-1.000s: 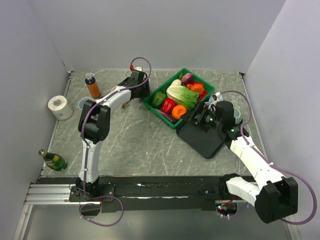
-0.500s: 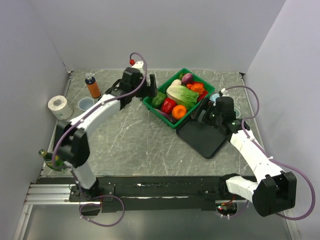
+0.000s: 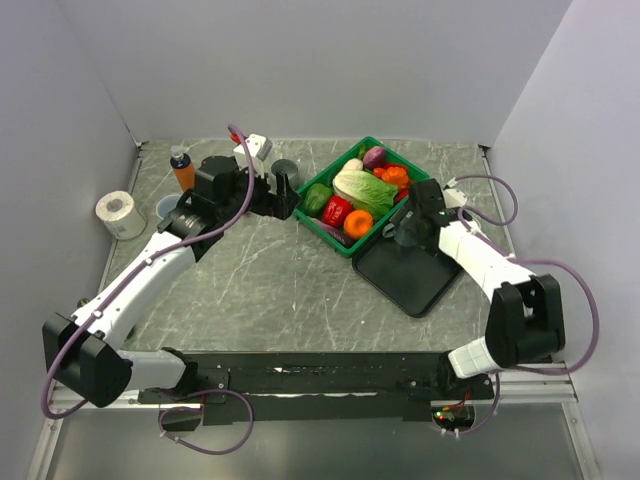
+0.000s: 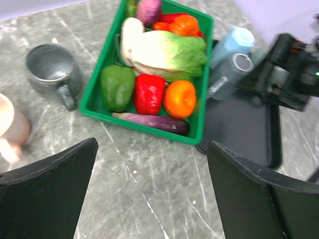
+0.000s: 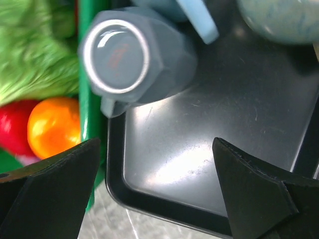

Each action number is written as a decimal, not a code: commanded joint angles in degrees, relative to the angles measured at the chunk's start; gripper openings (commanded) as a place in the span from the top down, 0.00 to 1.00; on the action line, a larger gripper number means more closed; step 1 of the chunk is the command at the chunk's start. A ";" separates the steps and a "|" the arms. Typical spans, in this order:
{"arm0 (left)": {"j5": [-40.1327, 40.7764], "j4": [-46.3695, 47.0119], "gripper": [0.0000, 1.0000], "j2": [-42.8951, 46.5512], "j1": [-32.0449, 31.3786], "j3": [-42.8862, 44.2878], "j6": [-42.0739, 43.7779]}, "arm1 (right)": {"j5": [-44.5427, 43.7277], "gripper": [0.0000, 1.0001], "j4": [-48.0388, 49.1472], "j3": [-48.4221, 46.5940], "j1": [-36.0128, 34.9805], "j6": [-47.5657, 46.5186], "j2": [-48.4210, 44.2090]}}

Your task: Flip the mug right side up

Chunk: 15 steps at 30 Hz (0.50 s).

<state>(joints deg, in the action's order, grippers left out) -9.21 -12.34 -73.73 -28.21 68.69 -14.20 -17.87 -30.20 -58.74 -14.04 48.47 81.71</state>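
Observation:
A dark grey mug [image 4: 50, 68] stands mouth up on the table, left of the green basket [image 4: 142, 129]; the top view shows this mug [image 3: 285, 172] too. My left gripper [image 4: 152, 149] is open and empty, over bare table short of the mug and basket, and the top view places the left gripper [image 3: 283, 200] just in front of the mug. A blue-grey mug [image 5: 133, 59] stands bottom up on the black tray [image 5: 199, 149], at the basket's corner. My right gripper [image 5: 155, 144] hangs open over the tray, just short of that mug. In the top view the right gripper [image 3: 392, 228] partly hides it.
The basket [image 3: 318, 232] holds lettuce, peppers, an orange fruit and an aubergine. A pink mug [image 4: 10, 130] sits at the left wrist view's left edge. An orange bottle [image 3: 186, 172], a paper roll [image 3: 120, 213] and a pale blue cup [image 3: 165, 208] stand back left.
My left gripper opened wider and drew back from the rear of the table, to the left of the basket. My right gripper came down and shifted right, over the tray.

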 commanded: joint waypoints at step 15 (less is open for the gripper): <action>-8.19 4.78 0.04 3.33 0.35 -1.54 -0.04 | -10.61 0.00 -8.56 -11.91 -3.18 28.78 13.82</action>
<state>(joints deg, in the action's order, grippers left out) -15.84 -10.50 -72.44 -28.14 67.72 -14.22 -26.52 -35.75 -66.57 -16.99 71.46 92.05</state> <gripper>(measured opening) 0.966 0.994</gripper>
